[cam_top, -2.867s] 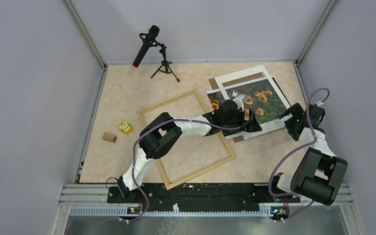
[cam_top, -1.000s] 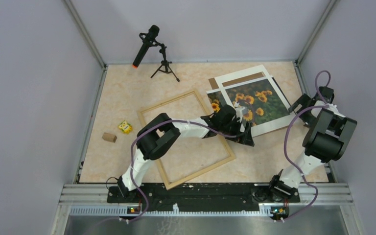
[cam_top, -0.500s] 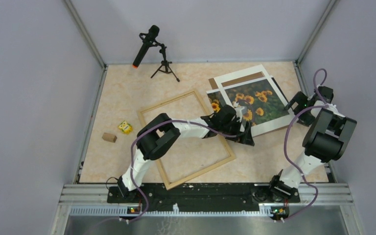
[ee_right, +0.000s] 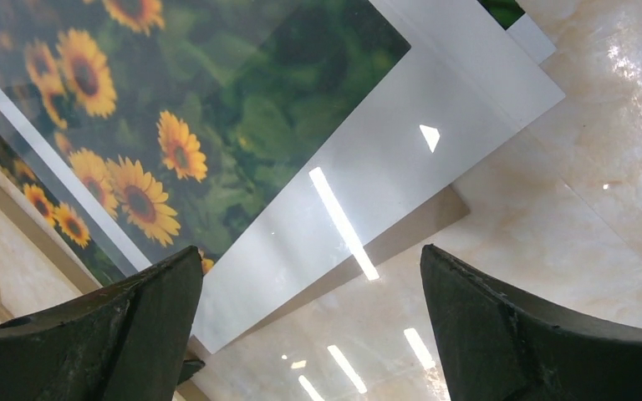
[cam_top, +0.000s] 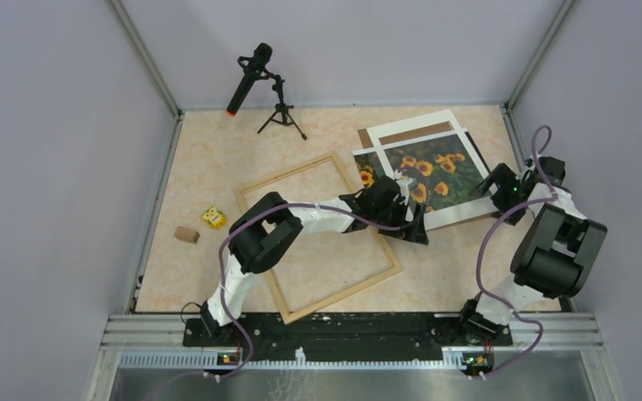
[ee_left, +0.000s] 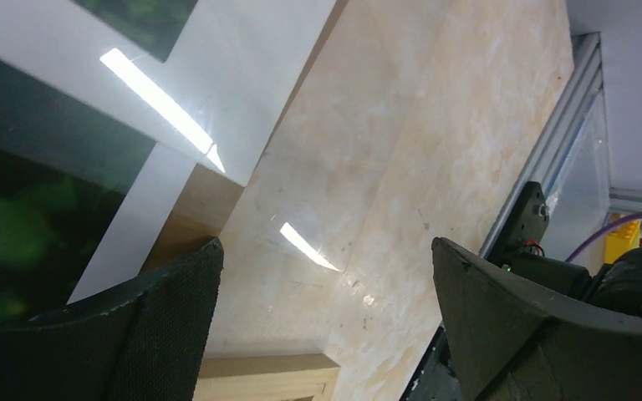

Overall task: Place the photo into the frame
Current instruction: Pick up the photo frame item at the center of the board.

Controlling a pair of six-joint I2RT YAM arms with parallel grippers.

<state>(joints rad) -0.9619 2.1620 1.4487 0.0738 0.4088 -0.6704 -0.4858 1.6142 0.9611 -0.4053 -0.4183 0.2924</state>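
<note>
The frame (cam_top: 261, 255), thin light wood rails, lies tilted at the table's middle; one corner shows in the left wrist view (ee_left: 267, 376). The photo (cam_top: 439, 171), sunflowers on dark green, lies at the back right in a stack under a white mat (cam_top: 410, 129) and over a brown board (ee_left: 205, 209). In the right wrist view the photo (ee_right: 201, 109) shows through the mat (ee_right: 401, 167). My left gripper (cam_top: 415, 227) (ee_left: 326, 242) hangs open at the stack's near corner, holding nothing. My right gripper (cam_top: 496, 188) (ee_right: 311, 251) stands open over the stack's right corner, holding nothing.
A microphone on a small tripod (cam_top: 255, 79) stands at the back left. A small yellow object (cam_top: 214, 218) and a brown block (cam_top: 187, 235) lie left of the frame. Metal rails and grey walls bound the table on three sides.
My right gripper has stayed near the stack's right corner. The left gripper has shifted only slightly. The stack and the frame have not moved.
</note>
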